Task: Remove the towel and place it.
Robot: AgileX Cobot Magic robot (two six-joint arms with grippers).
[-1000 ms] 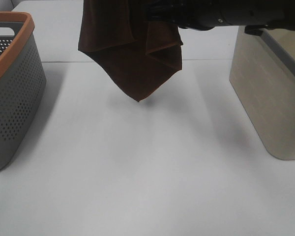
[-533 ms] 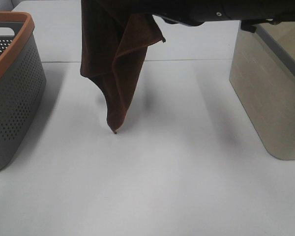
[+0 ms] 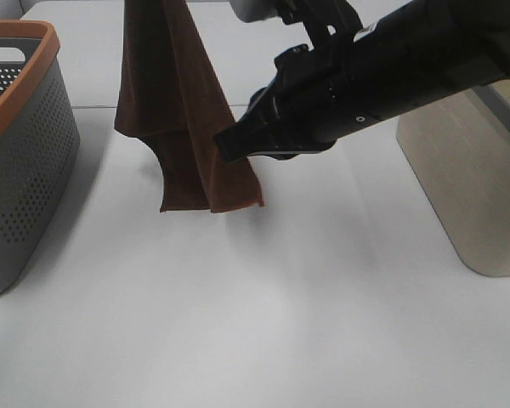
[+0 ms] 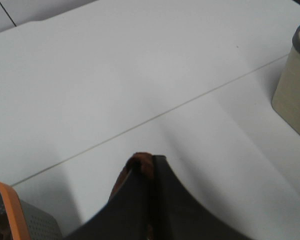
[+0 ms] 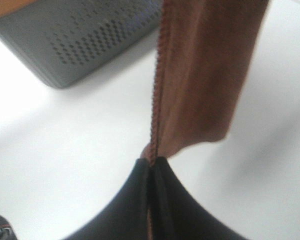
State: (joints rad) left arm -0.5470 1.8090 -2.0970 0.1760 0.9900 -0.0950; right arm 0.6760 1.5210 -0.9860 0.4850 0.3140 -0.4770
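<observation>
The dark reddish-brown towel [image 3: 178, 110] hangs in the air over the white table [image 3: 263, 306], its lower edge just above the surface. My left gripper [image 4: 151, 165] is shut on a bit of the towel [image 4: 139, 162]; in the exterior high view it is out of sight above the frame's upper edge. My right gripper [image 3: 223, 146] reaches in from the right and is shut on the towel's right edge partway down. In the right wrist view the towel [image 5: 205, 75] hangs from the closed right gripper [image 5: 152, 162].
A grey perforated basket with an orange rim [image 3: 25, 144] stands at the left edge and also shows in the right wrist view [image 5: 90, 35]. A beige bin with a grey rim [image 3: 467, 178] stands at the right and shows in the left wrist view [image 4: 295, 95].
My right arm has swung down and leftward into view, still shut on the towel's right edge. The towel has shifted left and now hangs as a longer, flatter fold.
</observation>
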